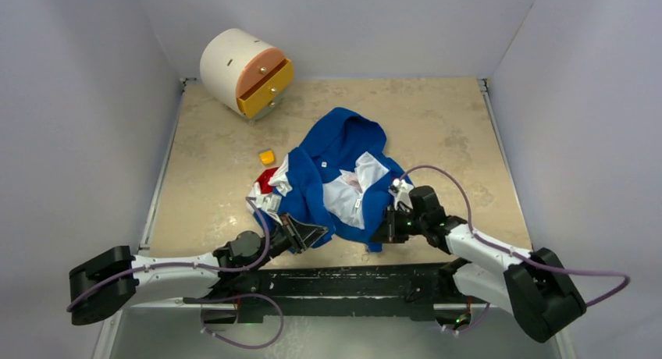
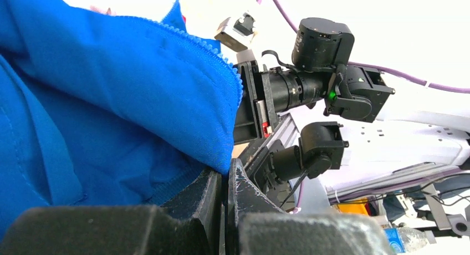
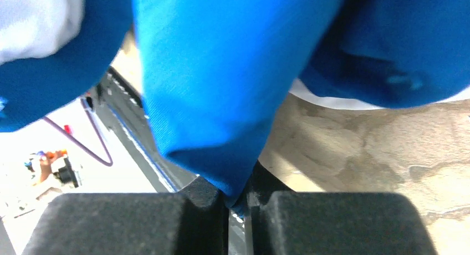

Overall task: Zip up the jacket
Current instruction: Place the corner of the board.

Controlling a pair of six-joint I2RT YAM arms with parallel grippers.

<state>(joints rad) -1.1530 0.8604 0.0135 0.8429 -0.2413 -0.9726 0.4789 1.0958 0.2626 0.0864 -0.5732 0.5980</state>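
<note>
Beige table (image 1: pixel 445 121): left gripper (image 2: pixel 224 184) and right gripper (image 3: pixel 237 204) clamp the jacket (image 1: pixel 334 144), yellow block (image 1: pixel 267 156) nearby.

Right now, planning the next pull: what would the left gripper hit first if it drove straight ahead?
The left gripper would first bunch the jacket it pinches; beyond that, probably the right gripper, though depth is unclear.
</note>
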